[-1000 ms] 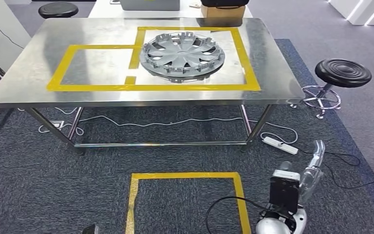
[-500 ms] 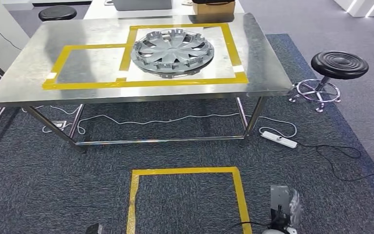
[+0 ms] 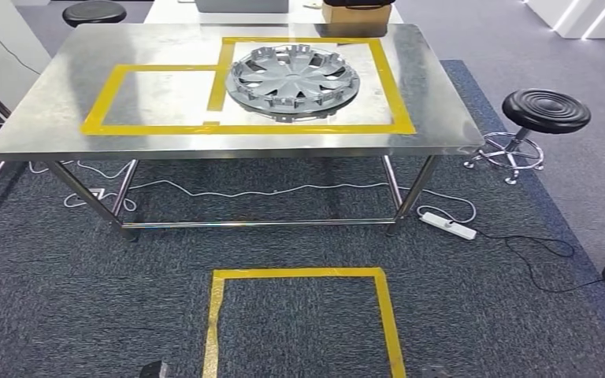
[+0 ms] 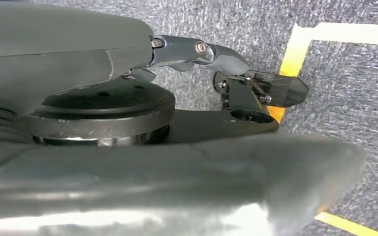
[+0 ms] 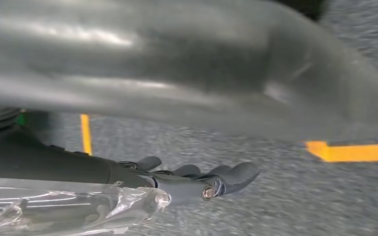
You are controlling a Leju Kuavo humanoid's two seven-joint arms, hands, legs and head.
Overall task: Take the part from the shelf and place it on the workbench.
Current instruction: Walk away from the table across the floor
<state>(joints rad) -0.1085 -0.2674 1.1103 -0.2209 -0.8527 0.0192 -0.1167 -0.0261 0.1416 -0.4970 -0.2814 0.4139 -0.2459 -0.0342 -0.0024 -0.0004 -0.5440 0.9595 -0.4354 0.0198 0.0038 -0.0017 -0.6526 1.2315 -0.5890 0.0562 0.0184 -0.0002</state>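
The part, a silver-grey wheel cover (image 3: pixel 292 80), lies flat on the steel workbench (image 3: pixel 433 118), inside the right-hand yellow taped frame. Nothing lies in the smaller taped frame (image 3: pixel 157 98) to its left. My left hand (image 4: pixel 128 113) hangs over the dark carpet near a yellow tape line; its fingers (image 4: pixel 226 54) are apart and hold nothing. My right hand (image 5: pixel 177 182) also hangs above the carpet, with its fingers (image 5: pixel 236 174) stretched out and nothing in them. Both hands are low and well away from the workbench.
A yellow taped square (image 3: pixel 303 319) marks the carpet in front of the bench. A black stool (image 3: pixel 546 112) stands at the right, another (image 3: pixel 94 12) at the far left. A power strip (image 3: pixel 449 226) and cables lie under the bench. A cardboard box (image 3: pixel 360 16) sits behind it.
My right arm, seen at the lower right a second ago, has dropped out of the bottom of the head view. The camera has shifted slightly; the wheel cover stays in place.
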